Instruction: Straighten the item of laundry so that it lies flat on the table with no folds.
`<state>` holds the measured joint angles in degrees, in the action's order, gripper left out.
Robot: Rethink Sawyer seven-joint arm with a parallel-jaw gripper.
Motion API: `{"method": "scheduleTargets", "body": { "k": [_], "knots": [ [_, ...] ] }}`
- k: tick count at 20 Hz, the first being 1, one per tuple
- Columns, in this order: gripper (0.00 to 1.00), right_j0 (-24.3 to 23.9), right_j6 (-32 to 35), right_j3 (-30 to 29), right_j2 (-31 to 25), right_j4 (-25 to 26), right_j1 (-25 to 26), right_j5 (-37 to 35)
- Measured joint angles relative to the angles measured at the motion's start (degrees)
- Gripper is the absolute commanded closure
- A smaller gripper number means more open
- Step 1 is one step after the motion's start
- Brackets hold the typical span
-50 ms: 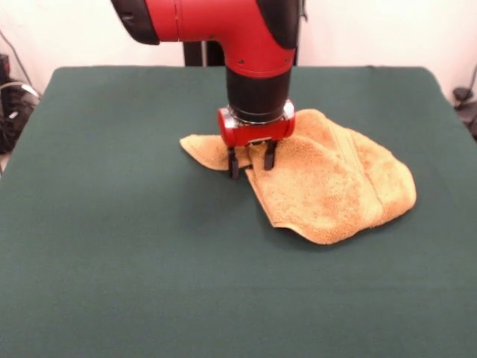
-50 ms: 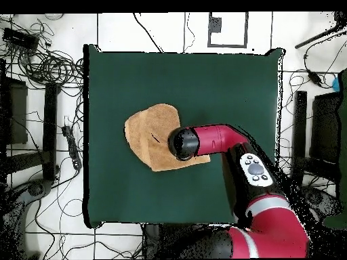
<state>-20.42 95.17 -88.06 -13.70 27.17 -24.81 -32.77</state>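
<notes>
Near the middle of the bench, my gripper stands upright over the left part of the towel as the front view shows it, fingers fully open and tips down at the cloth. No fabric is pinched between them. The towel lies rumpled and doubled over itself, a narrow flap reaching left past my fingers. To do this step well, I judge I should catch only the top layer near its edge and draw it outward, low and slow, so the fold opens without dragging the whole towel.
</notes>
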Motion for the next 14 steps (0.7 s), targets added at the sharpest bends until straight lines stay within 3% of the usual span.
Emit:
{"method": "scheduleTargets", "body": {
  "k": [1, 2, 14],
  "knots": [
    [0.0, 0.7, 0.5, 0.1, 0.7, -0.6, 0.0, 0.2],
    [1.0, 4.6, 4.2, 0.5, 4.6, -3.6, 0.1, 2.2],
    [1.0, 10.7, 14.5, 0.7, 10.3, -8.4, 0.6, 7.9]
  ]
}}
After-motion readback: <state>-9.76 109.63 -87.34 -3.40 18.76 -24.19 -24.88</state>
